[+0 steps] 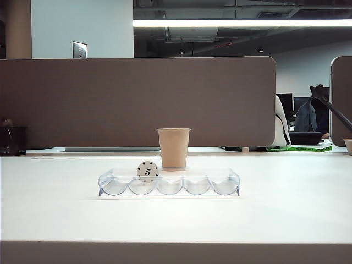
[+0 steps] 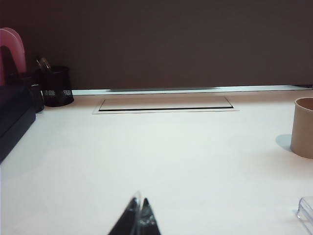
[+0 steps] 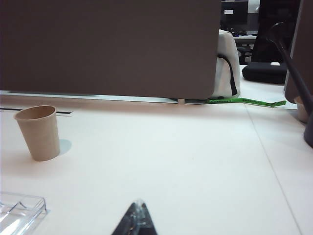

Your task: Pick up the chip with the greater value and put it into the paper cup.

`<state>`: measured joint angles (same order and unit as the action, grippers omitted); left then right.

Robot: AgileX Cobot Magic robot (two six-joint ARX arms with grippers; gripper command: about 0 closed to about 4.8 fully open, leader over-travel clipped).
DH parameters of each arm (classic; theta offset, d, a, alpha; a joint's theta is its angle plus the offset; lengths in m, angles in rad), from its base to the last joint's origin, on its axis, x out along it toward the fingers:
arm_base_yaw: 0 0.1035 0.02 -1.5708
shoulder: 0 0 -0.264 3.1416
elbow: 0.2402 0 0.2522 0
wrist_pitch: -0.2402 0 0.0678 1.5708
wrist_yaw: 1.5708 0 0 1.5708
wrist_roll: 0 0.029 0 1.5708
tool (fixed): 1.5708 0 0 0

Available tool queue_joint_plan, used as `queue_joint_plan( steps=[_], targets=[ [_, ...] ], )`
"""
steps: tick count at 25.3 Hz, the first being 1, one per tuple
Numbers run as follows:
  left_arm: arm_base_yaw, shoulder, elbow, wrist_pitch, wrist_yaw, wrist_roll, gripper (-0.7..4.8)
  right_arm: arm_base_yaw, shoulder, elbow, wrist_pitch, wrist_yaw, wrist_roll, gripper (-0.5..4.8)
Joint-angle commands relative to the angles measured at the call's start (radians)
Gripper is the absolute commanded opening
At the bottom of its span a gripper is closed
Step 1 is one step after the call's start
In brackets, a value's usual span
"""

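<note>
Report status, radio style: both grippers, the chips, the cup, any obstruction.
Left gripper shut, empty, high over bare table. Right gripper likewise. White 5 chip upright in clear tray; no blue chip visible. Paper cup upright behind tray, unobstructed.

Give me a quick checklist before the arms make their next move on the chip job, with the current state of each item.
1. Paper cup upright behind the clear chip tray: ok.
2. Dark blue 50 chip located: not ok; only the white chip marked 5 shows, standing on edge in the tray.
3. Whether the 50 chip is already in the cup: cannot tell; no view looks inside.
4. Left gripper empty, tips together, high over bare table away from the cup: ok.
5. Right gripper empty, tips together, well clear of the tray: ok.
6. Neither gripper touching cup or tray: ok.
</note>
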<state>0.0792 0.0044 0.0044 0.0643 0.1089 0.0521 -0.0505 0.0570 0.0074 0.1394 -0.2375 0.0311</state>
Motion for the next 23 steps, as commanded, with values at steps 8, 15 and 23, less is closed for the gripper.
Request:
queue_joint_plan(
  steps=[8, 15, 23],
  targets=[
    [-0.001, 0.001, 0.003, 0.013, -0.037, -0.081, -0.06, 0.000, 0.000, -0.002, 0.044, -0.011, -0.028, -0.06],
    [-0.003, 0.001, 0.003, 0.013, -0.045, -0.111, -0.06, 0.000, 0.000, -0.002, 0.004, 0.060, -0.027, -0.05],
    [-0.118, 0.001, 0.003, 0.013, -0.045, -0.044, -0.06, 0.000, 0.000, -0.002, 0.006, 0.053, -0.033, -0.05]
  ],
)
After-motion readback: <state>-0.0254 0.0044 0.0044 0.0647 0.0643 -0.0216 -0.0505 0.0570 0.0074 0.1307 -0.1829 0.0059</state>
